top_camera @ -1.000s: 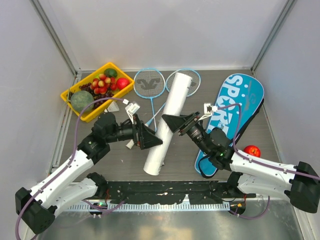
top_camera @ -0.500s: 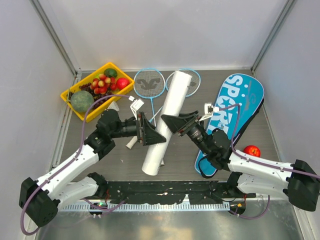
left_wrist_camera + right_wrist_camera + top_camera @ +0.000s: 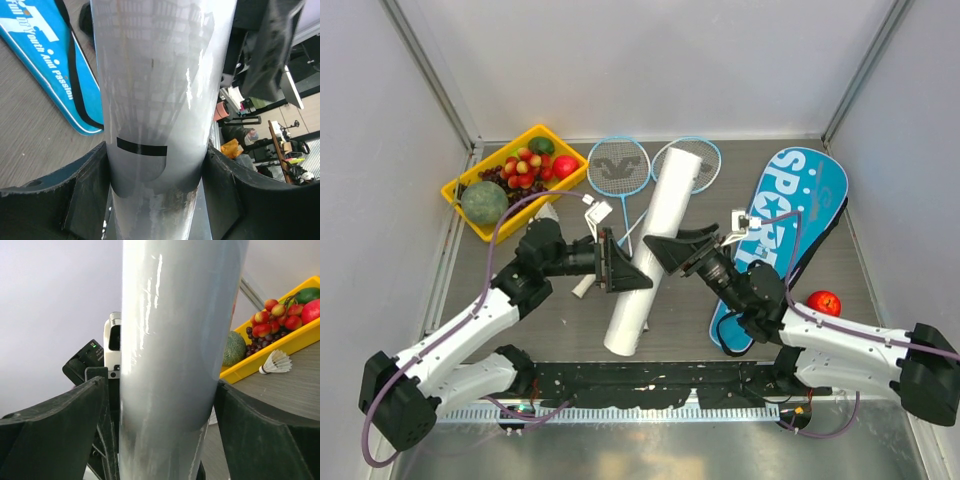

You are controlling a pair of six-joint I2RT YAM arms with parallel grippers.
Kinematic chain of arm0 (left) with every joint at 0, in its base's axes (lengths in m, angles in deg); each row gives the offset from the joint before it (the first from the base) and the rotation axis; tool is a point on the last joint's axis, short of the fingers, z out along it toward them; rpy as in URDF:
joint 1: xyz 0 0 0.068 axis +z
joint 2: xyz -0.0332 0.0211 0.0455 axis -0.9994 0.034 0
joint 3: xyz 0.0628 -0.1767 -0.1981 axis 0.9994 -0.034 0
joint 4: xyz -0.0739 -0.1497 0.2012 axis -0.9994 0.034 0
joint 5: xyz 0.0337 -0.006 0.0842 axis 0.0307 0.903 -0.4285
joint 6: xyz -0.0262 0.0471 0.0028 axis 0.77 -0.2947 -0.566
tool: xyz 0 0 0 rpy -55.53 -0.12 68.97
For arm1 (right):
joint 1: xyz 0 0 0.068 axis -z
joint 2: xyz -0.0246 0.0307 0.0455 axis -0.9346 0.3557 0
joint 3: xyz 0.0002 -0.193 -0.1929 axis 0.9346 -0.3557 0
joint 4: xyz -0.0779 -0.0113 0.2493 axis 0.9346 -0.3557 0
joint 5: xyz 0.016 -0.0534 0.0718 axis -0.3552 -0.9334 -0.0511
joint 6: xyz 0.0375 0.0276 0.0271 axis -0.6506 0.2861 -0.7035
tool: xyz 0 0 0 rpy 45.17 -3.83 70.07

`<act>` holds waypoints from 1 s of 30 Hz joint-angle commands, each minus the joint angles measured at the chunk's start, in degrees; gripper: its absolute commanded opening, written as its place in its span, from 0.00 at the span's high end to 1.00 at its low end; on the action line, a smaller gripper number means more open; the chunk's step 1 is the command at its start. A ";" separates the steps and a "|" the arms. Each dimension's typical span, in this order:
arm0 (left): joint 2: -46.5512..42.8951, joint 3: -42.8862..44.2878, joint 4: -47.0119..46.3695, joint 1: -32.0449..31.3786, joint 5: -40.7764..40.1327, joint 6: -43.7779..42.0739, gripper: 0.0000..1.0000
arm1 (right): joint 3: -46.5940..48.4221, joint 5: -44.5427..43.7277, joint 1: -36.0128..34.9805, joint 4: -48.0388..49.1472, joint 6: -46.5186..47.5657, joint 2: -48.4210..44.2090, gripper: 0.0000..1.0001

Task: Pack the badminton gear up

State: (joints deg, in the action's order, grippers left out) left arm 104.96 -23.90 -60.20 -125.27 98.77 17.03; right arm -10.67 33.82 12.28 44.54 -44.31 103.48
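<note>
The long white tube (image 3: 660, 225) is held up slantwise over the middle of the table. My left gripper (image 3: 625, 270) straddles it from the left, and in the left wrist view the left gripper (image 3: 155, 147) has both fingers pressed on the tube (image 3: 155, 75). My right gripper (image 3: 665, 248) straddles it from the right; in its wrist view the right gripper (image 3: 161, 382) stands open, with a gap at one finger beside the tube (image 3: 175, 315). One racket (image 3: 617, 167) lies bare, another racket (image 3: 705, 165) partly under the tube. The blue bag (image 3: 790, 210) lies at the right. A shuttlecock (image 3: 276, 362) sits by the tray.
A yellow tray (image 3: 451, 187) of fruit stands at the back left. A loose red apple (image 3: 824, 301) lies right of the bag. Grey walls close in the table on three sides.
My left gripper has moved right onto the tube and its fingers have closed in on it. The right gripper's jaws have widened around the tube.
</note>
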 commanded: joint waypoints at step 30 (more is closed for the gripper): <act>-31.10 -4.58 35.07 -2.25 -31.65 -61.48 0.58 | 51.11 8.31 -0.07 -84.84 27.56 -8.58 0.29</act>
State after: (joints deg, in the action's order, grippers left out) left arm 79.56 -25.85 -17.14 -126.73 65.15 -36.62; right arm 34.46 35.70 12.28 -35.92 -18.89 89.21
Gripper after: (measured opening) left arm 0.674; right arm 0.716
